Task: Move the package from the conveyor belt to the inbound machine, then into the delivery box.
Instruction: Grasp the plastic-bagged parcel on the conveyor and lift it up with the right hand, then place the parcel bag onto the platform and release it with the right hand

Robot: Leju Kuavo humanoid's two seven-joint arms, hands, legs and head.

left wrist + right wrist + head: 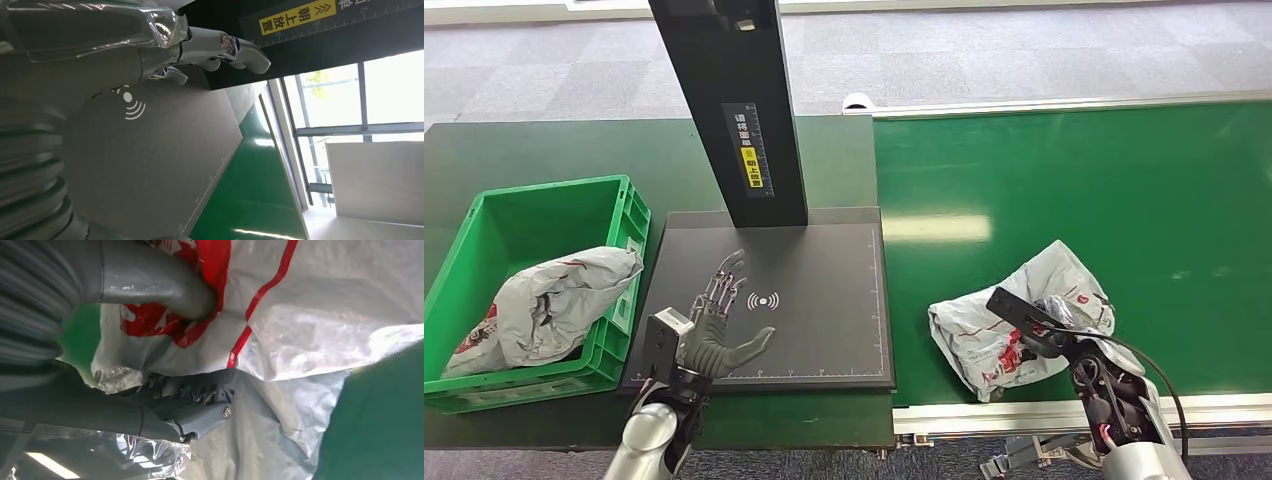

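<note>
Pinching the package point(1014, 325) on the conveyor belt point(1124, 190) at four o'clock, right hand point(1064, 335) closes; left hand point(719, 320) spread, empty; inbound machine point(824, 330) and delivery box point(484, 225) pending

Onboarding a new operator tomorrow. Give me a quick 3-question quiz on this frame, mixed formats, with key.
1. True or false: the green crate already holds a package.
2. Which hand grips the grey package on the conveyor belt? A) left B) right C) neither
3. Fill in: the left hand hovers with fingers spread above the black ____ plate.

Key: 1 true, a bagged package lies inside. 2 B, the right hand presses its thumb and fingers into the bag. 3 scanner.
</note>
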